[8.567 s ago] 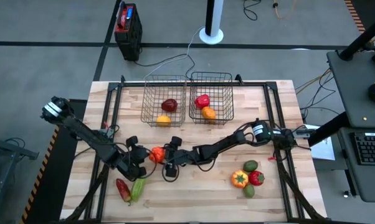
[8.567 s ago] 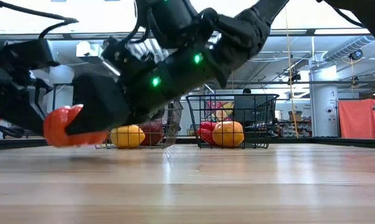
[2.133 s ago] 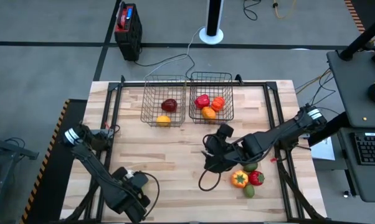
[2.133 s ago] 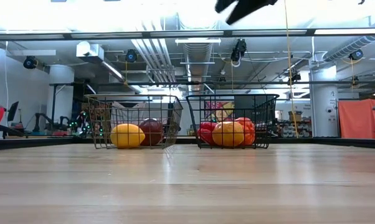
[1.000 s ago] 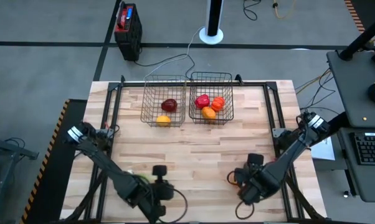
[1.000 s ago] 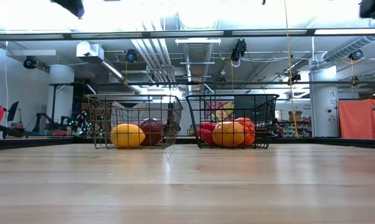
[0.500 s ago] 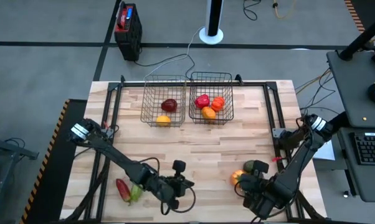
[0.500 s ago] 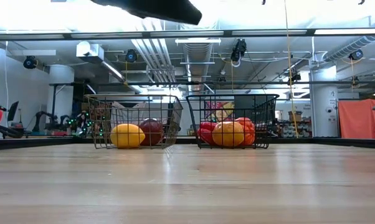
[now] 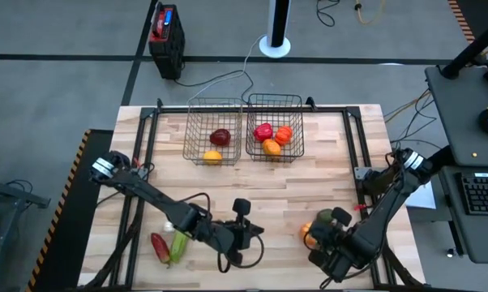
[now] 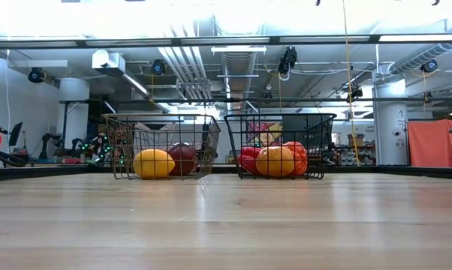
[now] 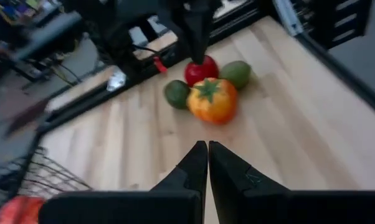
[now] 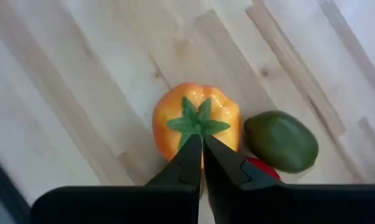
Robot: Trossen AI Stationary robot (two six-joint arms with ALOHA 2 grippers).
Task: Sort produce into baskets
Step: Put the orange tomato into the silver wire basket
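**Both pincers clenched over a half-sorted table**

We see the right gripper (image 12: 202,144) clenched empty, its dark fingers pressed together above a ribbed orange pepper (image 12: 197,132) with a green star-shaped stem. A smooth green fruit (image 12: 281,140) lies just beside it, and a red piece is mostly hidden behind them. The left gripper (image 11: 207,152) — also clenched on nothing — hangs over the pale plank table (image 9: 228,182), pointing at that same cluster. Near the left front corner lie a red pepper (image 9: 159,245) and a long green one (image 9: 178,246). Two thin wire-mesh baskets (image 9: 214,130) stand side by side at the far edge — one holds dark red and yellow pieces, the other red and orange. A black and red box (image 9: 166,32) sits on the floor beyond.
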